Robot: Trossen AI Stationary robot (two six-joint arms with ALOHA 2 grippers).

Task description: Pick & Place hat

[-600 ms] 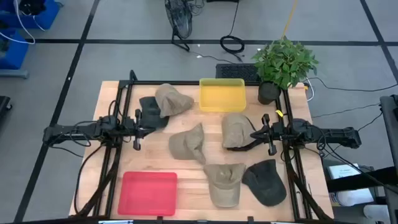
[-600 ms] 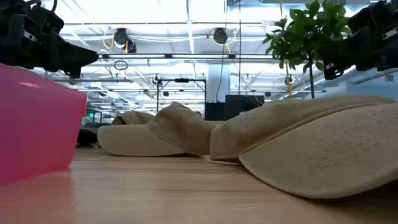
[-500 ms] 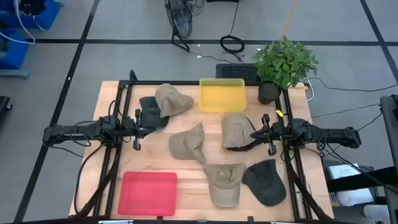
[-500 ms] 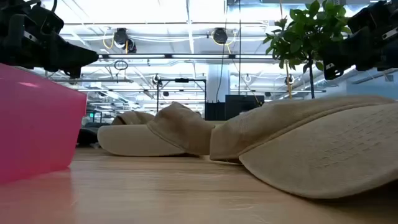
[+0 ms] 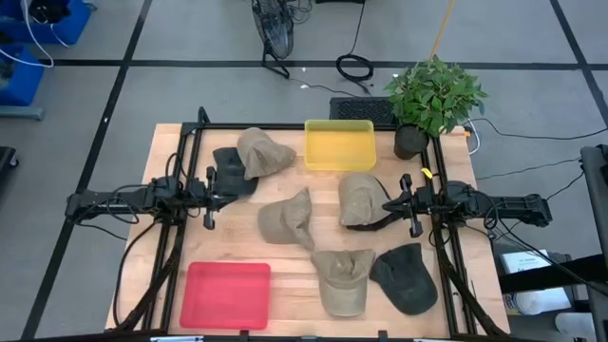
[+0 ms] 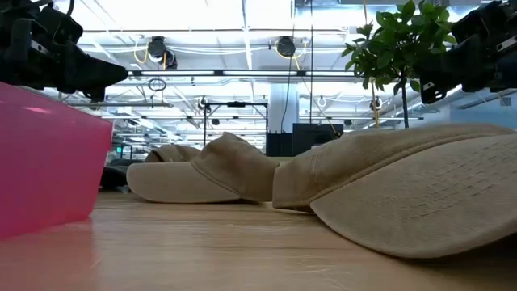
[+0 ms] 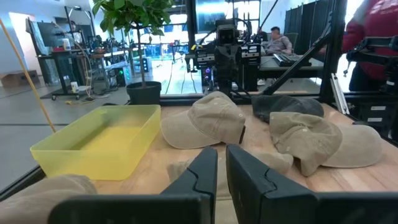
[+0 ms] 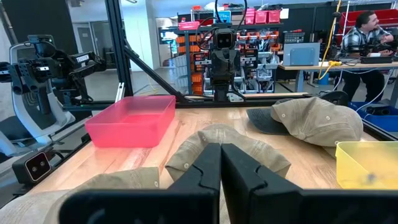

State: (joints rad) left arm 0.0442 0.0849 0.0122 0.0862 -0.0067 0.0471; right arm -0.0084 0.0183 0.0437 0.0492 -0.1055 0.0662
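Six caps lie scattered over the desk, none in a bin; the tan cap (image 5: pixel 287 218) sits at the desk's middle, between the left gripper (image 5: pixel 211 198) and the right gripper (image 5: pixel 397 205), both with fingers closed on nothing. We judge these caps light and floppy: the crown will collapse under a pinch, while the brim (image 7: pixel 199 138) is stiffer, so we would take hold at the brim's edge or a crown fold.

Six hats lying across table (image 5: pixel 166 142): centre hat (image 5: pixel 288 219) sitting between both grippers; bin (image 5: pixel 338 144) resting at far edge, potted plant (image 5: pixel 429 100) standing right of it; tray (image 5: pixel 226 294) lying near-left
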